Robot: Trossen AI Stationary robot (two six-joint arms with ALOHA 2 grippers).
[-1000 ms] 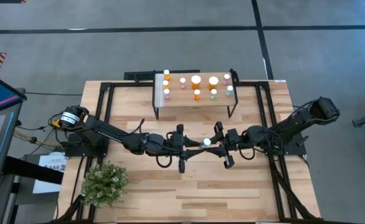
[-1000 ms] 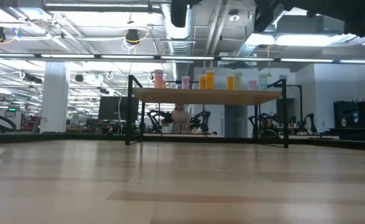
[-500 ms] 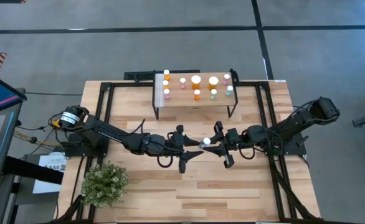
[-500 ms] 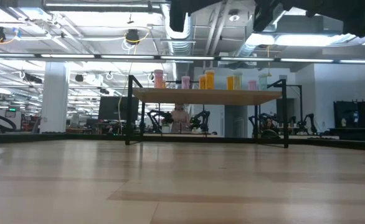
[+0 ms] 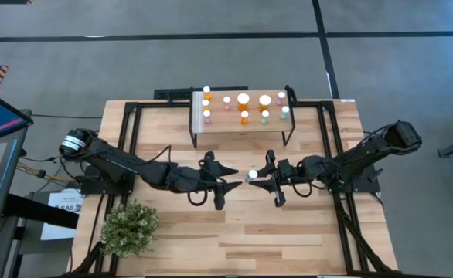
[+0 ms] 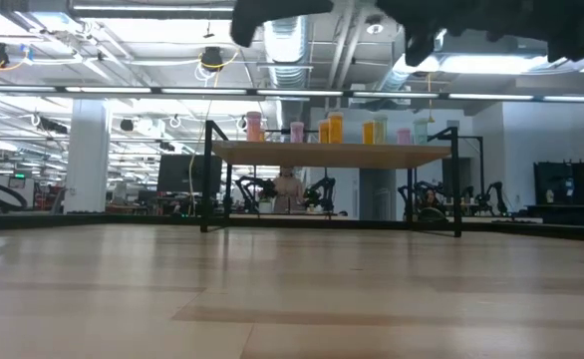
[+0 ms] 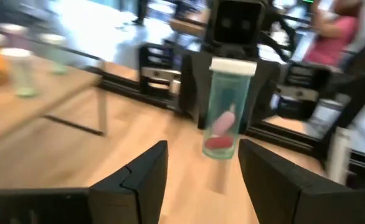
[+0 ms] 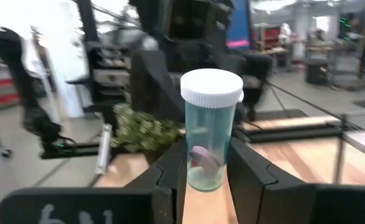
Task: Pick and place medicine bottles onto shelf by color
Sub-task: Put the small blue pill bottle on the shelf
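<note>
Right gripper: clamping a pale green bottle upright above mid-worktop.
Left gripper: hanging with fingers spread, empty, just beside the bottle.
Shelf: standing at the worktop's far edge, carrying other bottles.

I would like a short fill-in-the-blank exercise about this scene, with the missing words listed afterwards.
1. The pale green bottle with a white cap is held by the ____ gripper.
2. The left gripper stands ____, with nothing between its fingers.
3. The other bottles stand on the ____, at the far side of the table.
4. A small green ____ sits near the table's front left corner.

Missing words: right; open; shelf; plant
</note>
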